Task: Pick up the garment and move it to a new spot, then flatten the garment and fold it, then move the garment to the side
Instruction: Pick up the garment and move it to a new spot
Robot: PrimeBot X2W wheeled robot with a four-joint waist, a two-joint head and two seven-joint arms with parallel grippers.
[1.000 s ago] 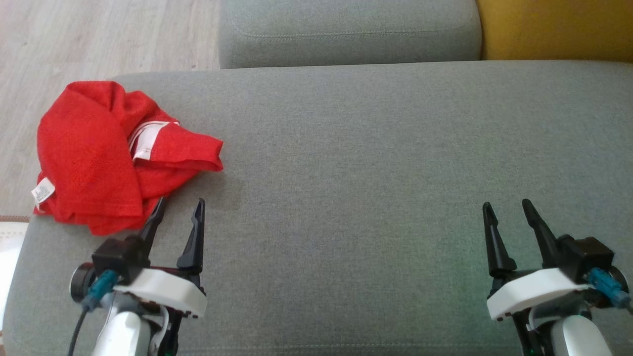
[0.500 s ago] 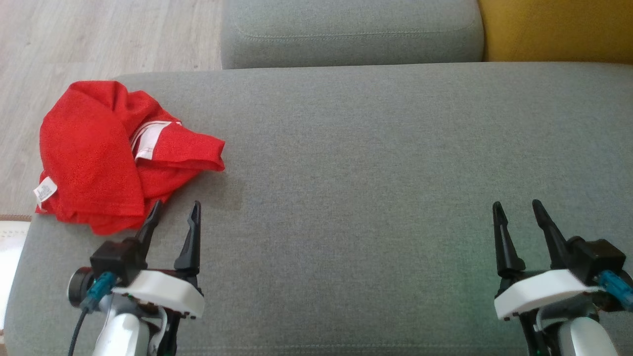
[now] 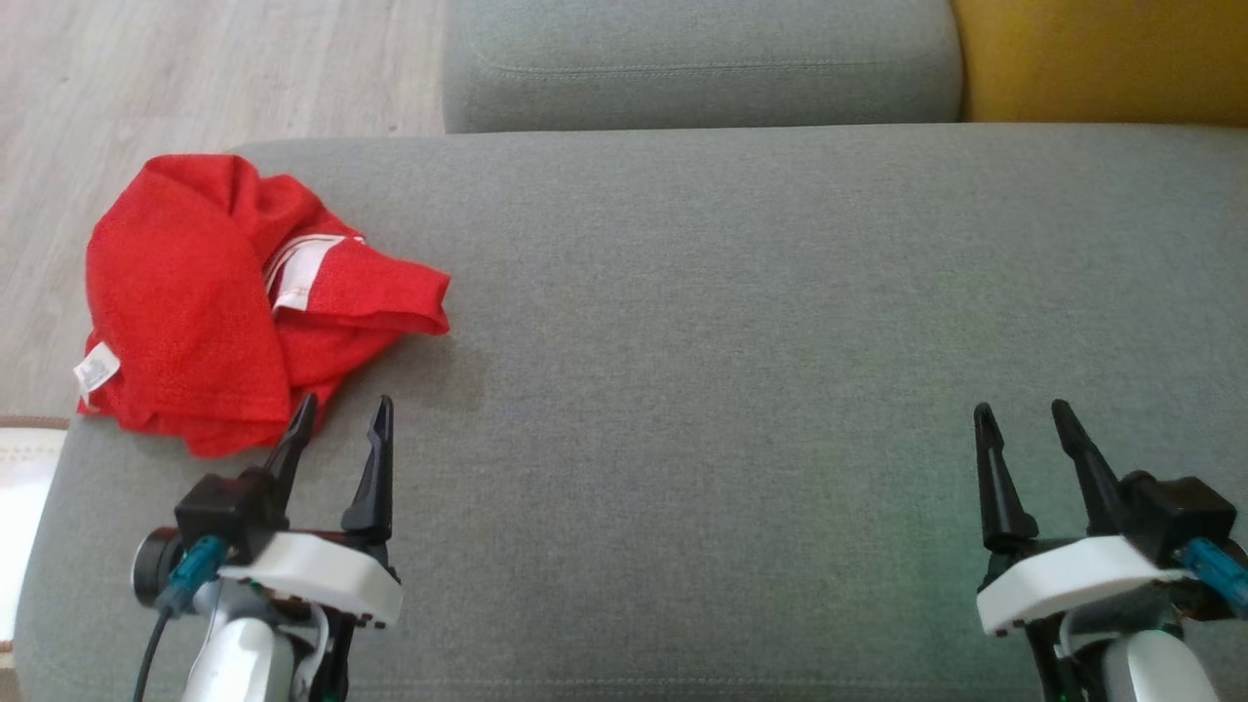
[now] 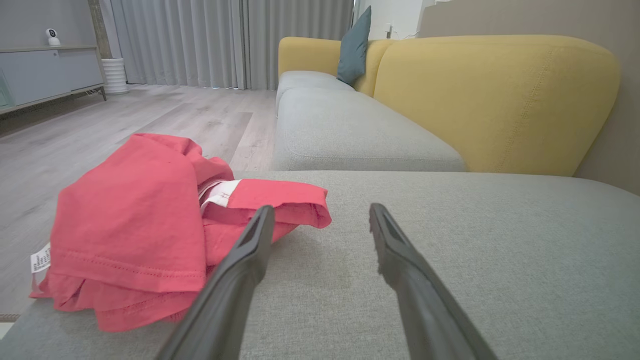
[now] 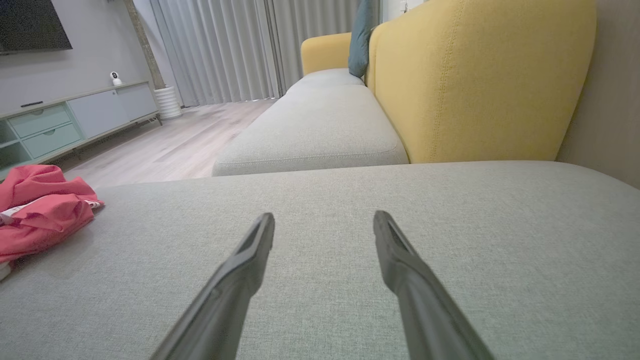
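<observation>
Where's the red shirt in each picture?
Head view: red garment at the left, on the grey cushion's left end.
Left wrist view: red garment at lower left, large.
Right wrist view: red garment at the far left edge.
Shared landmark: yellow sofa back, upper right in each.

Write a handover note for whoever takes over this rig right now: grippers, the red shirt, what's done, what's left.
Left gripper: open and empty, low over the grey seat, tips at the near edge of the red shirt. Whether they touch it cannot be told.
Right gripper: open and empty, over bare seat far to the right.
Red shirt: crumpled in a heap at the seat's left end, white label showing.
Done: nothing, the shirt is not picked up.
Left: grasp it, move it to a new spot, flatten it, fold it, set it aside.
</observation>
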